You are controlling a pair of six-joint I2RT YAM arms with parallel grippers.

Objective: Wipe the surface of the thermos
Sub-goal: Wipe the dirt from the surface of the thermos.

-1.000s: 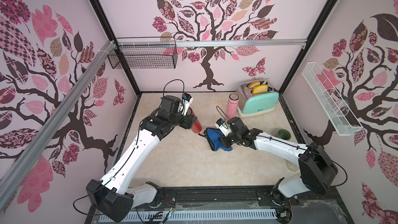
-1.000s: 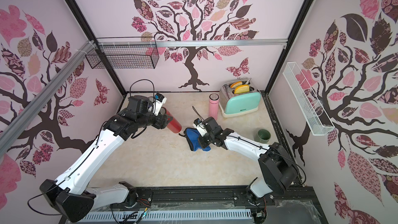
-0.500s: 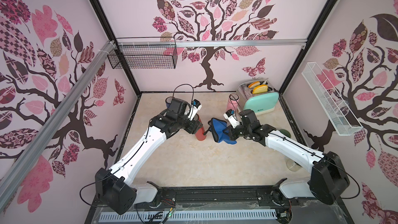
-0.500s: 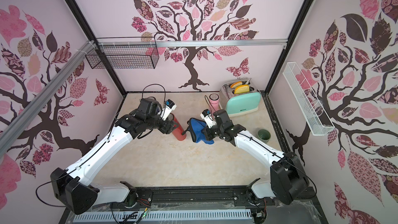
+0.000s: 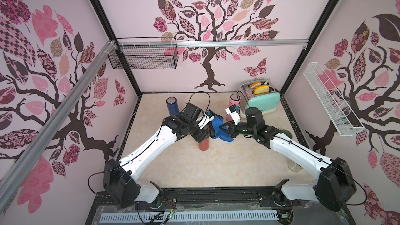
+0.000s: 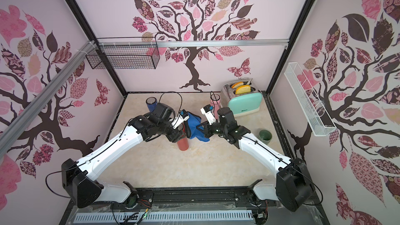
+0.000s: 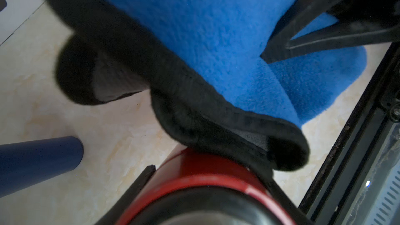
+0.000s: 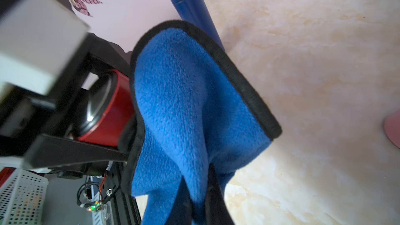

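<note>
Left claw [image 5: 202, 136] is clamped around the upper part of the red cylindrical metal thermos [image 5: 203, 145], one finger on either side of its wall. The thermos is held up above the pale marbled table [image 5: 216, 169], roughly midway between the two arms. The right claw [image 8: 198, 193] is closed, pinching a fold of the blue fleece cloth with a black hem [image 8: 184, 104]. The cloth hangs against the side of the red thermos that faces the right arm. In the left wrist view the hem lies on the red wall just below the rim, so cloth and thermos appear to be touching.

Judging by this, the preparation is finished: the cloth is in hand, the thermos is steadied, and the two have been brought together. The wiping itself looks to be at or near its start. Only the upper band on one side is under the cloth. In both top views the lower body below the left claw is bare, and the side turned away from the cloth is untouched by it. Strokes down the wall and around the red thermos seem to remain.
</note>
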